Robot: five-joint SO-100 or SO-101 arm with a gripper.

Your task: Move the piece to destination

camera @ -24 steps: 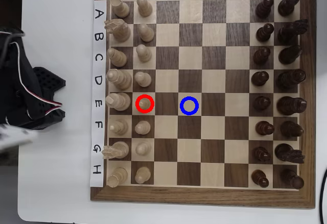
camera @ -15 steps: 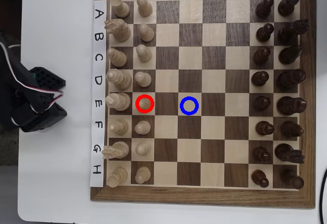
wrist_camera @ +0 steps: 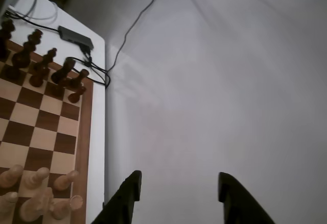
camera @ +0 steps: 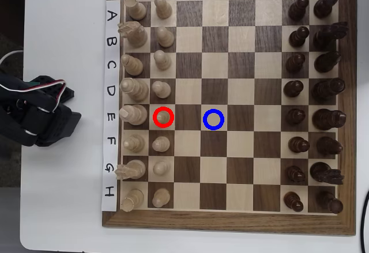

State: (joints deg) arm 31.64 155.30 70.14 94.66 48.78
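Observation:
The piece (camera: 164, 117), a small pale pawn, stands on square E2 inside a red ring in the overhead view. Two squares to its right, a blue ring marks the destination (camera: 213, 119), a light square with nothing on it. My arm (camera: 43, 119) is a black mass off the board's left side, apart from every piece. In the wrist view my gripper (wrist_camera: 179, 179) is open and holds nothing. Its black fingers (wrist_camera: 132, 191) hang past the table edge, with the board's corner (wrist_camera: 86, 132) to their left. Which pale pawn in that view is the piece I cannot tell.
Pale pieces (camera: 134, 86) fill columns 1 and 2, and dark pieces (camera: 314, 86) fill columns 7 and 8. Paper strips with letters (camera: 110, 91) and numbers line the board. A black adapter (wrist_camera: 75, 38) with cables lies near the table's far corner.
My arm has turned and shifted slightly right toward the board's left edge. No piece has moved.

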